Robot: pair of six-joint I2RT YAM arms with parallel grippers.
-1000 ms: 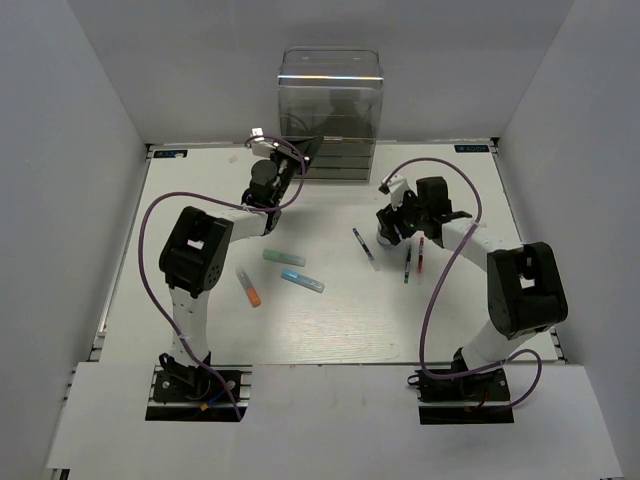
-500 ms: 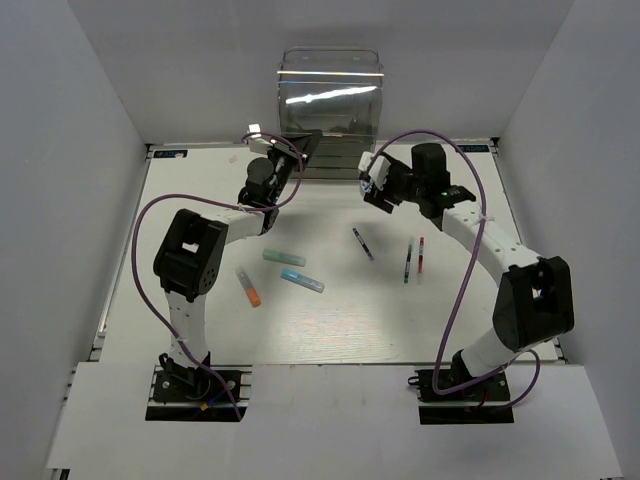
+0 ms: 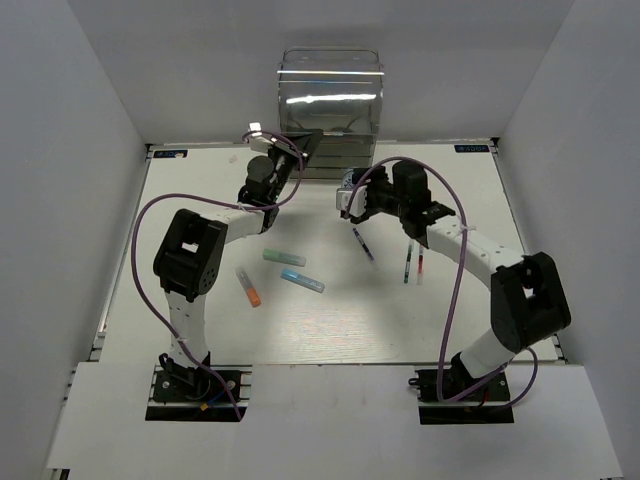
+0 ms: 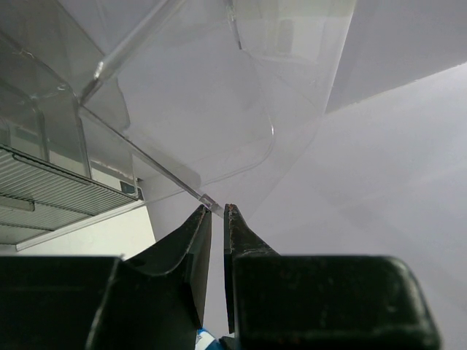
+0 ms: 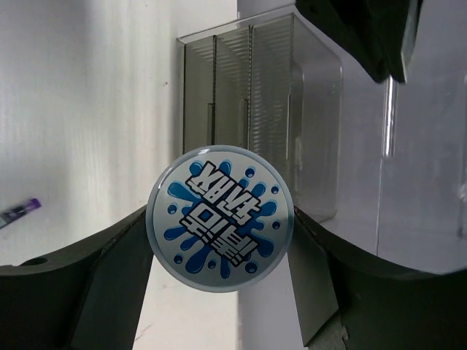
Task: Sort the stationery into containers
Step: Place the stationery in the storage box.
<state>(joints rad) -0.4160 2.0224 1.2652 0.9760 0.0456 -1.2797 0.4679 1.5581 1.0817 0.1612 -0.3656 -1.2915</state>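
Note:
The clear acrylic organiser stands at the back, its grey drawers facing the table. My left gripper is shut on the edge of its clear lid, held at the fingertips. My right gripper is shut on the round blue-and-white roll, held above the table in front of the organiser. On the table lie a teal marker, a light-blue marker, an orange-capped marker, a purple pen, a green pen and a red pen.
White walls close in the table on three sides. Purple cables loop over both arms. My left gripper's body shows at the top right of the right wrist view, close to the organiser's top.
My right gripper has carried the roll from beside the pens toward the back and then left, in front of the organiser. My left gripper has stayed at the lid.

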